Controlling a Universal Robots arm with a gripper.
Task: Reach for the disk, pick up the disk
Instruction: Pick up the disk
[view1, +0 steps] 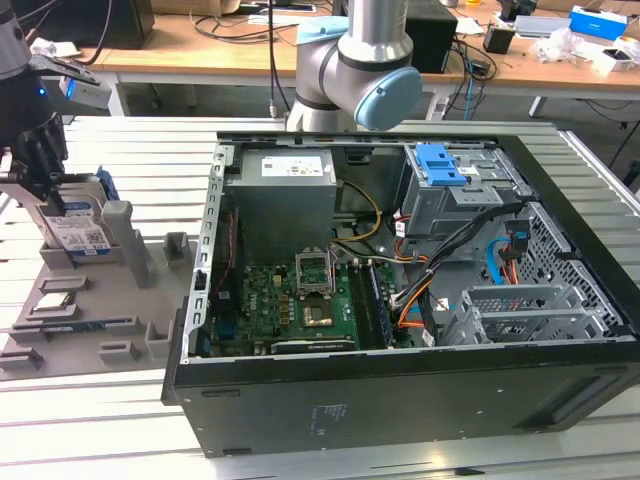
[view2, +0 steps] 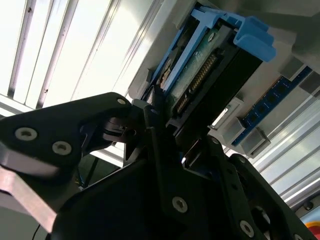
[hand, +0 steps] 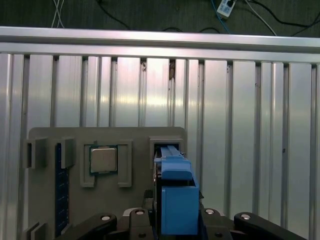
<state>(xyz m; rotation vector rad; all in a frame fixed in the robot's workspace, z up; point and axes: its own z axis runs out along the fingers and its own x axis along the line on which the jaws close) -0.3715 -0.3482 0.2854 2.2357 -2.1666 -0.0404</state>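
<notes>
The disk (view1: 80, 228) stands on edge in a slot of the grey holder tray (view1: 110, 310) at the exterior view's left, its white-and-blue label facing out. My black gripper (view1: 45, 185) reaches down over its top edge. In the second wrist view the disk (view2: 200, 75) shows its blue side rails and connector row, and the gripper (view2: 162, 117) is pressed against both of its faces. In the first wrist view the blue rail of the disk (hand: 177, 200) rises between the finger links. The gripper is shut on the disk, which still sits in its slot.
An open computer case (view1: 400, 400) fills the middle and the exterior view's right, with a grey power supply (view1: 285, 195) and a blue latch (view1: 440, 165) inside. The tray also holds a processor chip (hand: 103, 159) and a memory stick (hand: 59, 185). Ribbed metal table (hand: 250, 125) lies all around.
</notes>
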